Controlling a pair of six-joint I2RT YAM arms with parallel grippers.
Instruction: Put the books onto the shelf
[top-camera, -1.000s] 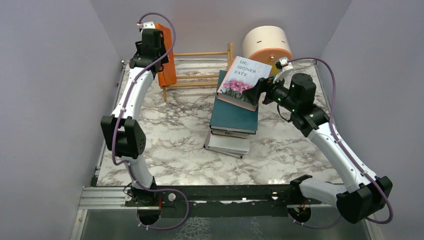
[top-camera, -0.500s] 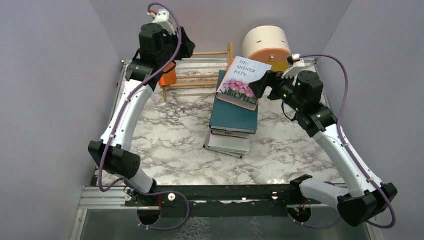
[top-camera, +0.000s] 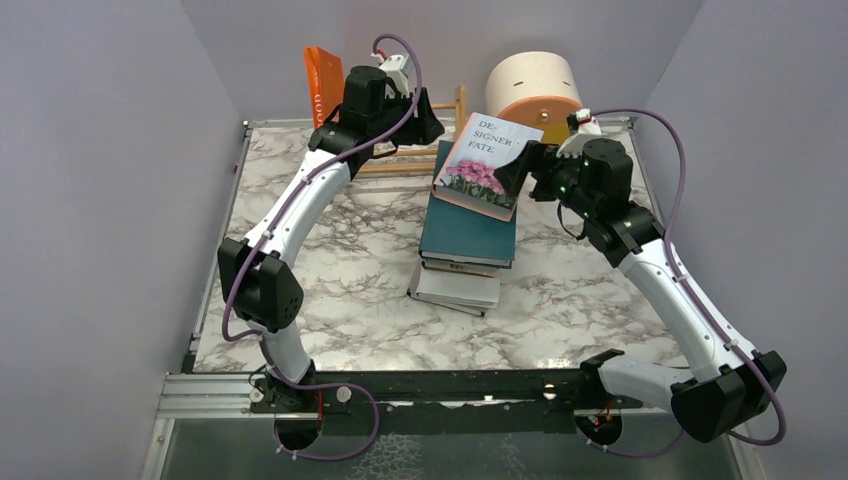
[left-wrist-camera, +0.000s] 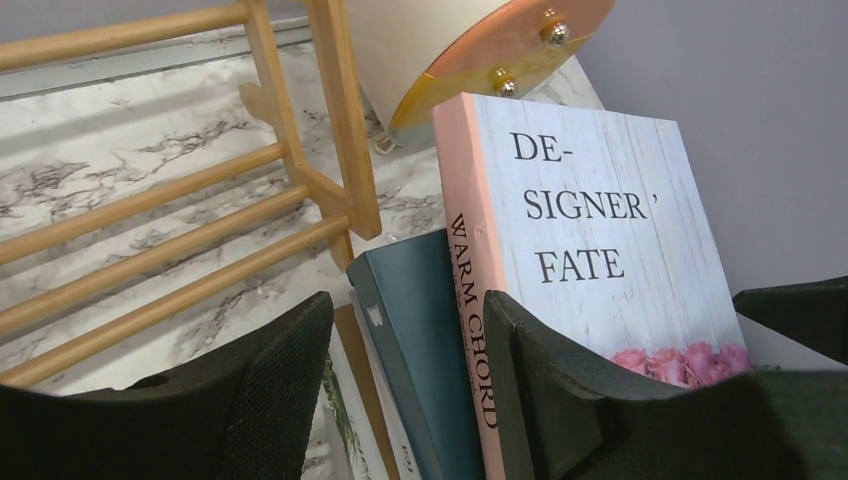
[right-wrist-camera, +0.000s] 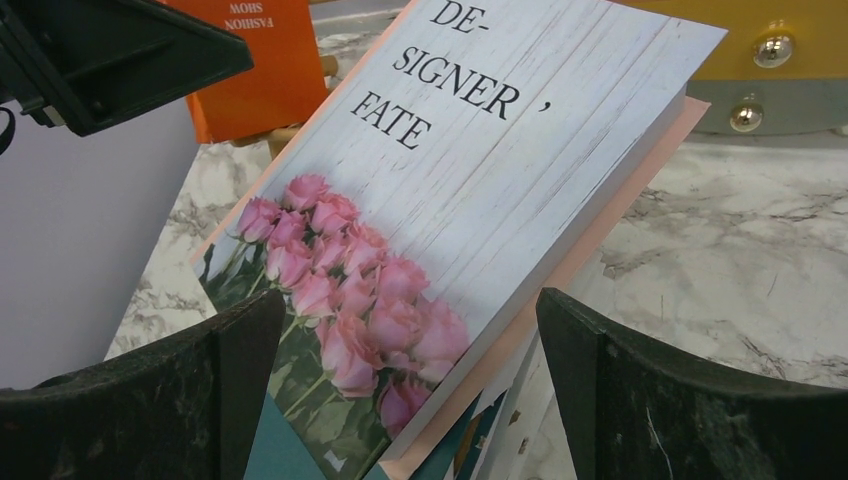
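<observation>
The pink-spined book (top-camera: 487, 160) is lying tilted atop the book stack (top-camera: 465, 240) on the table (top-camera: 340, 260), beside the shelf (left-wrist-camera: 150, 200). The right claw (right-wrist-camera: 410, 305) is gaping wide around its lower corner, gripping nothing. The left claw (left-wrist-camera: 407, 310), half-open and empty, is hovering near its spine, its arm arching over the shelf.

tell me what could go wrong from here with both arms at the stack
1. The white book lies skewed on the teal book; a nudge from the open right end effector could slide it off the stack.
2. The left end effector, also open, is close to the same book, so the two could collide.
3. The orange book stands alone at the shelf's end and might topple.
</observation>
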